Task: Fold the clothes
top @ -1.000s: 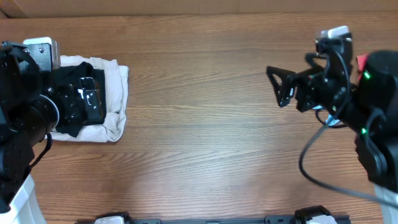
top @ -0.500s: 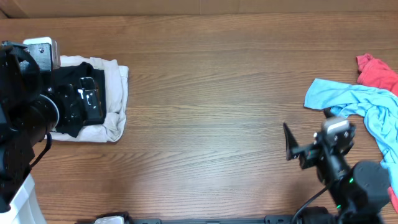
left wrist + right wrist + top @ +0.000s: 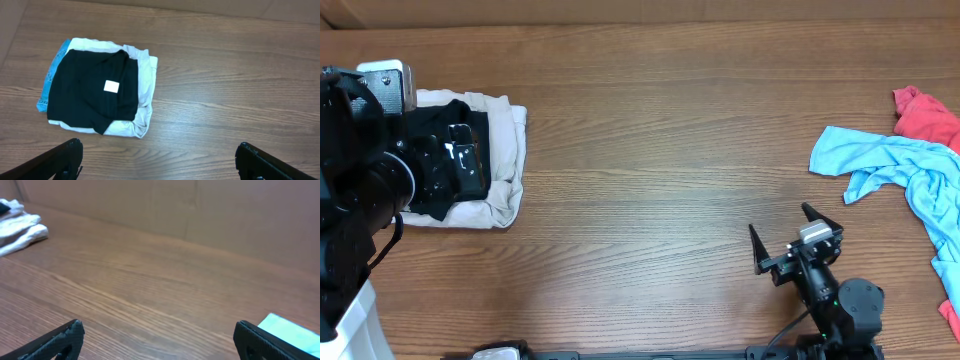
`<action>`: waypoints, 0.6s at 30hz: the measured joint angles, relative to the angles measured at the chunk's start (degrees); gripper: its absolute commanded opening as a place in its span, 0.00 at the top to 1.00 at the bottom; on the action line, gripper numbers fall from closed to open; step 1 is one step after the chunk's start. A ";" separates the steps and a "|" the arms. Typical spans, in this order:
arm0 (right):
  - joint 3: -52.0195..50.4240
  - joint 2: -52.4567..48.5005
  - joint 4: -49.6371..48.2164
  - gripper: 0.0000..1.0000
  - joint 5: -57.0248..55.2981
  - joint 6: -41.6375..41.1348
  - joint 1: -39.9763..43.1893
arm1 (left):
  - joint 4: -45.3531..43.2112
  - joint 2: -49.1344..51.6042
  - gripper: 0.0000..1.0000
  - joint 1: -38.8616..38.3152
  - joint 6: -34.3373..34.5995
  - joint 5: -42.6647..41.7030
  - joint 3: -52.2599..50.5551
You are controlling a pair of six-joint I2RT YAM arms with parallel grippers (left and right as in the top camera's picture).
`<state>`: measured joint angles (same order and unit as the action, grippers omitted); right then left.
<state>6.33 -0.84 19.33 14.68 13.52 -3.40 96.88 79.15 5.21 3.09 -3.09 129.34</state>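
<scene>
The folded black short-sleeved T-shirt [image 3: 92,90] with a small white label [image 3: 111,86] lay atop a folded cream garment [image 3: 145,75] at the brown wooden table's [image 3: 650,150] 9 o'clock. The left gripper [image 3: 159,152] hung above this stack, jaws spread, empty. The right gripper [image 3: 782,232], likewise released, sat at 5 o'clock. A crumpled light blue garment [image 3: 900,165] and a red one [image 3: 925,115] lay at 3 o'clock
</scene>
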 measured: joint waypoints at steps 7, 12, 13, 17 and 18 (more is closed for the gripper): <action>-0.35 0.00 -0.85 0.00 0.59 0.02 0.00 | 0.00 0.00 0.00 0.00 0.00 -0.02 0.00; -0.35 0.00 -0.90 0.00 0.74 0.00 0.00 | 0.00 0.00 0.00 0.00 0.00 -0.02 0.00; -0.35 0.00 -0.83 0.00 0.85 0.02 0.00 | 0.00 0.00 0.00 0.00 0.00 -0.02 0.00; -0.35 0.00 -0.85 0.00 0.98 0.00 0.00 | 0.00 0.00 0.00 0.00 0.00 -0.02 0.00; -0.35 0.00 -0.87 0.00 1.01 0.02 0.00 | 0.00 0.00 0.00 0.00 0.00 -0.02 0.00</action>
<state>5.98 -0.84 18.46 15.68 13.54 -3.40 96.88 79.15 5.21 3.09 -3.11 129.34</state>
